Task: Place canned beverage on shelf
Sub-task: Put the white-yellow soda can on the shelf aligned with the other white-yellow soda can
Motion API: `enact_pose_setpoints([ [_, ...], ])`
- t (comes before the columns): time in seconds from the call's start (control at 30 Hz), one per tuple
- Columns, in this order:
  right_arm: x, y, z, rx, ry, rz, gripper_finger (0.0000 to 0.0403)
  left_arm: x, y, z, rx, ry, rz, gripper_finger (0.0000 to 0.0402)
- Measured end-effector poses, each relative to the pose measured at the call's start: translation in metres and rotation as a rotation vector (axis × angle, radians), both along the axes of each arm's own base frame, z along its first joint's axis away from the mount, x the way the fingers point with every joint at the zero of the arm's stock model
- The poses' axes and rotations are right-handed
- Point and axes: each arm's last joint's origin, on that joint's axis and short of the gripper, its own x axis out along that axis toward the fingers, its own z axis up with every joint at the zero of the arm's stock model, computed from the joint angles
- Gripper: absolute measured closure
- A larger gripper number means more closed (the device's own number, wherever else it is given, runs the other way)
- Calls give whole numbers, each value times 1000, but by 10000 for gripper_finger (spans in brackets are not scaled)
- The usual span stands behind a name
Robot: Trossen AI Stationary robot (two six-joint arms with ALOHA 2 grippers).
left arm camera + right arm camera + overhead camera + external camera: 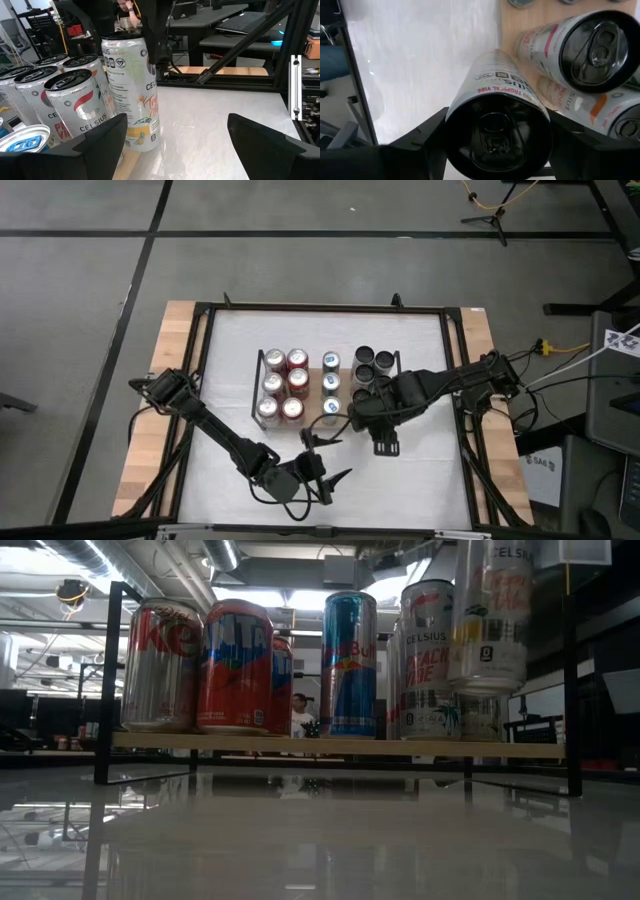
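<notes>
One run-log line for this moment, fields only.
right gripper: shut on Celsius can, above shelf front corner | left gripper: open, empty, waiting above table near front edge | shelf: four can columns filled

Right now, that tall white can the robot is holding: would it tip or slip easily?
Probably tippy: the white can is tall and narrow, hanging just above the shelf edge. Its smooth, shiny printed side looks slippery, though the right tool clamps it from both sides. The closed tab suggests it is full, so fairly heavy.

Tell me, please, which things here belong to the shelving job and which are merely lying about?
Job:
- Celsius can, held in the right pincer
- wooden shelf, holding Coke, Red Bull and Celsius cans

Lying about:
- left pincer, open, idle near the table's front edge
- white table
</notes>
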Motion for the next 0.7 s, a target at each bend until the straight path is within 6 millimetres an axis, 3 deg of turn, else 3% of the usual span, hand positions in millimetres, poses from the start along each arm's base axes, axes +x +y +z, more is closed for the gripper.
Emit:
enact_pose_setpoints([
  [0.27, -3, 2, 3, 49, 10, 12, 150, 0, 0, 0, 2, 3, -2, 63],
  [0.7, -24, -8, 29, 36, -85, -28, 150, 0, 0, 0, 1, 3, -2, 63],
])
